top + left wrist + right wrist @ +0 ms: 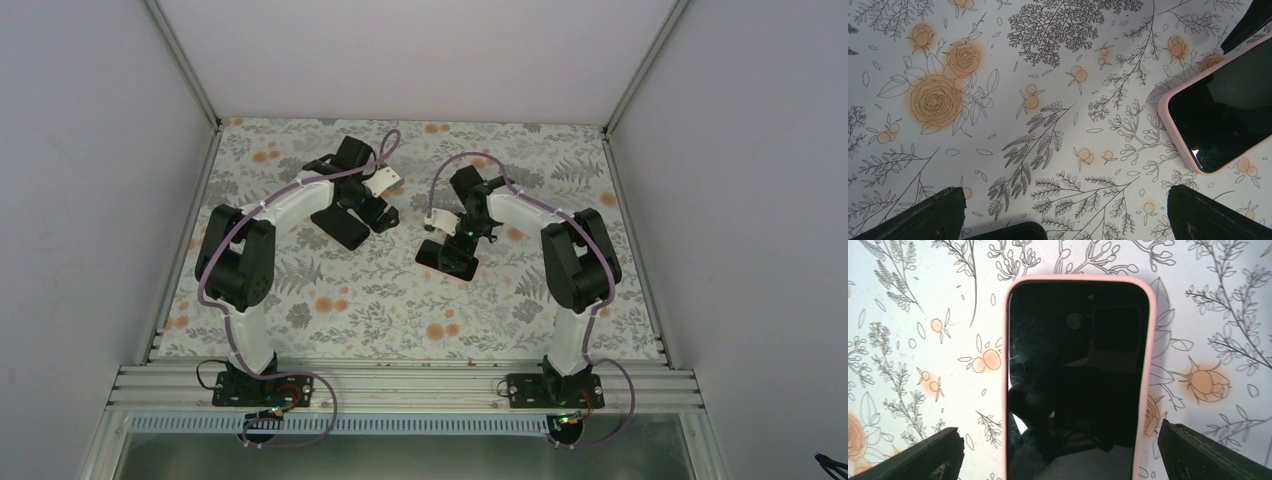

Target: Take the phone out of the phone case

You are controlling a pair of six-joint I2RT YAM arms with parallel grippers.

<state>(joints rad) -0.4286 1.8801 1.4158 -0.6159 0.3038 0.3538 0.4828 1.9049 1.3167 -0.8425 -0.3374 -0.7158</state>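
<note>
- Top view: the left gripper (352,220) and right gripper (450,252) both hang low over the floral table (330,310).
- Left wrist: its fingers are spread and hold nothing. The phone (1233,105) lies flat off to one side, seated in its pink phone case (1164,107).
- Right wrist: its fingers are wide apart, one on either side of the phone. The case looks soft and the glass stiff, slick and fragile, so peeling back a case corner seems best.

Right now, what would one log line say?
phone: in pink case, screen up, flat | right gripper: open, straddling phone, not touching | left gripper: open, empty, beside phone | removal: not begun

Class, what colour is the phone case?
Pink. The case shows best in the right wrist view, framing the black phone.
</note>
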